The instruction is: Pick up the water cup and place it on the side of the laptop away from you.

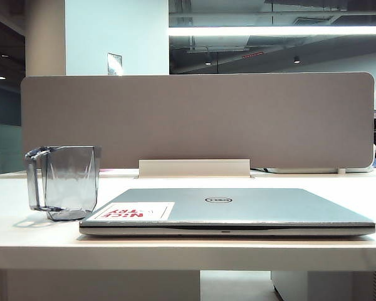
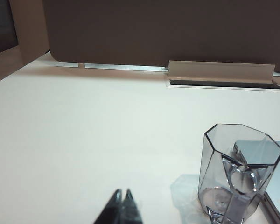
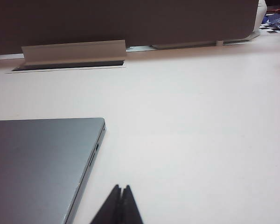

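Left gripper (image 2: 122, 194) pinched closed, apart from water cup (image 2: 240, 172) beside laptop (image 1: 229, 210); right gripper (image 3: 122, 189) closed near laptop edge

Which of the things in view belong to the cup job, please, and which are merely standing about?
Belong to the job:
- water cup, left of the laptop
- laptop, lid closed
- left gripper, jaws shut, near the cup
- right gripper, jaws shut, beside the laptop

Just there:
- grey divider panel
- cable flap

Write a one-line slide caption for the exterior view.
Clear water cup stands on the white table beside the closed laptop, near its stickered corner; no gripper in sight.
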`<move>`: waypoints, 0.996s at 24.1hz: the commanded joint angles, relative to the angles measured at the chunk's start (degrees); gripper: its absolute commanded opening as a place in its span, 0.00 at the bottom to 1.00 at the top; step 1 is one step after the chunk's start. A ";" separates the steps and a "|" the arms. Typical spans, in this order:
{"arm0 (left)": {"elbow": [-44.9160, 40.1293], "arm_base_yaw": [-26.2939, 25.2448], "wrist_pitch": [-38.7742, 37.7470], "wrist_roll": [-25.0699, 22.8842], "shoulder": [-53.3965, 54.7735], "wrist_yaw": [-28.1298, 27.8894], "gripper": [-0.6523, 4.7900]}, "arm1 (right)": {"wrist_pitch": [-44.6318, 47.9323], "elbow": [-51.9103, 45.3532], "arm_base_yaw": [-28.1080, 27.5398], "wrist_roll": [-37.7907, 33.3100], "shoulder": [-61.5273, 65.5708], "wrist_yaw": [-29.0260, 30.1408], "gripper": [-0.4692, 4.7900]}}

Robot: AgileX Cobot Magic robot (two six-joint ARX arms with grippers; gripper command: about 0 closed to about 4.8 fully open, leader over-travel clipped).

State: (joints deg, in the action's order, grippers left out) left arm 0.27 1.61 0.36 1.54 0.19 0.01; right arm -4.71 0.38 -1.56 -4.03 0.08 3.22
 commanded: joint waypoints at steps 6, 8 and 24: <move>0.17 0.09 0.55 -0.02 0.04 0.22 0.11 | 0.42 -0.35 0.04 0.15 -0.09 0.11 0.09; 0.17 0.09 0.52 -0.02 0.04 0.22 0.11 | 0.44 -0.35 0.04 0.13 -0.09 0.13 0.09; 1.07 0.09 -0.09 0.55 0.04 7.65 0.11 | 1.05 -0.37 0.07 -0.50 -0.09 21.46 0.09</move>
State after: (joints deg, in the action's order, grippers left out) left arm 0.36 1.61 0.14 1.56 0.19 6.46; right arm -4.56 0.36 -1.56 -4.49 0.08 20.47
